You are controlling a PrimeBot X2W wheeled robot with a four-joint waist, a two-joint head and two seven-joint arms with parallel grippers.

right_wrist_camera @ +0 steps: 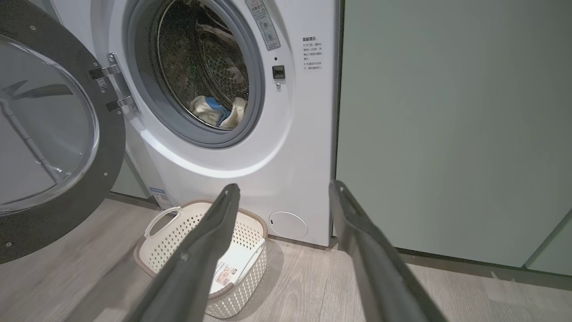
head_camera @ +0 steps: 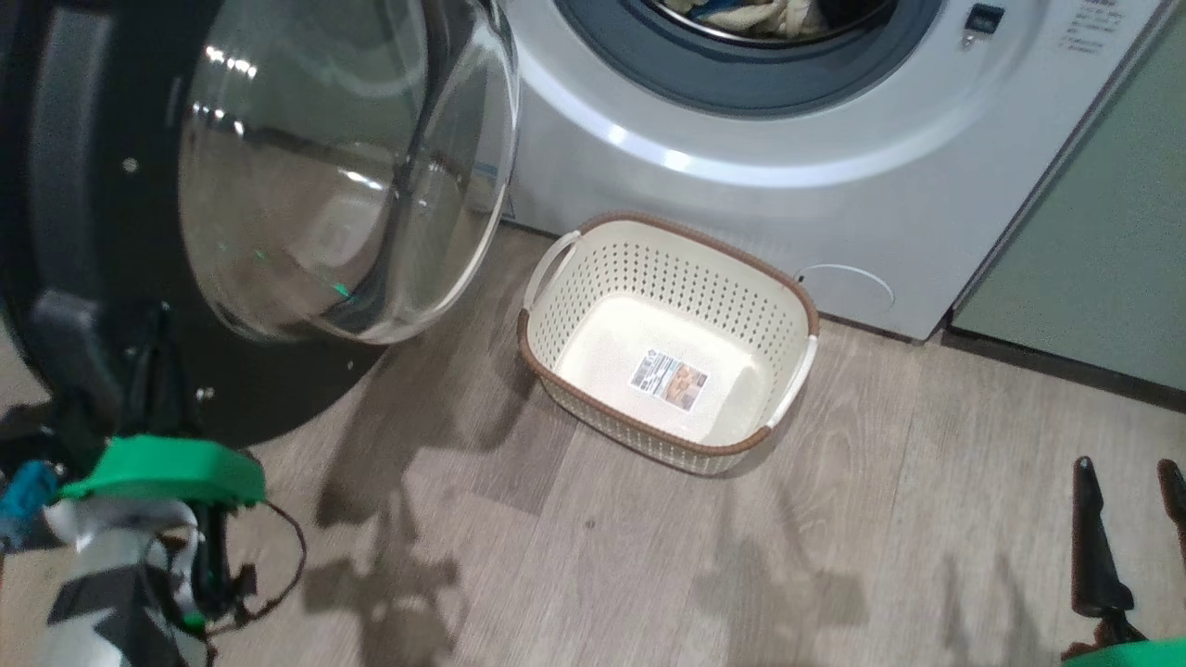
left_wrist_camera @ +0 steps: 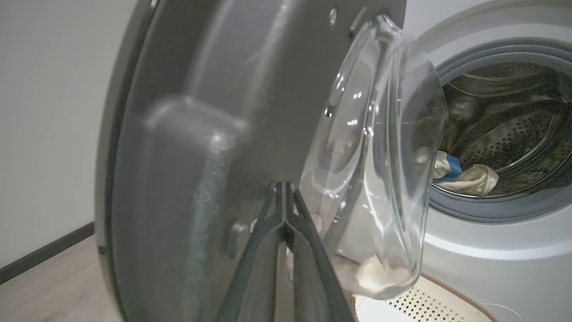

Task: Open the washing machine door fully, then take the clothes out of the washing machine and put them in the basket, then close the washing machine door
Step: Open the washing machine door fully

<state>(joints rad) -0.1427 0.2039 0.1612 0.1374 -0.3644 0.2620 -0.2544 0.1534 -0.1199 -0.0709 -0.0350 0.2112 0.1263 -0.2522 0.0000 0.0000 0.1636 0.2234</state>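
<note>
While door [right_wrist_camera: 111,147] hangs open, clothes [right_wrist_camera: 210,112] in drum [right_wrist_camera: 196,53]

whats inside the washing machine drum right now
Pale yellow clothes with a blue patch lie bunched at the front of the drum floor, its perforated wall showing behind them. Whatever lies lower, behind the grey gasket lip, is hidden.

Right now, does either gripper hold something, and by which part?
Nothing. The left gripper is shut empty, tips by the washing machine door; the right gripper is open, empty.
</note>
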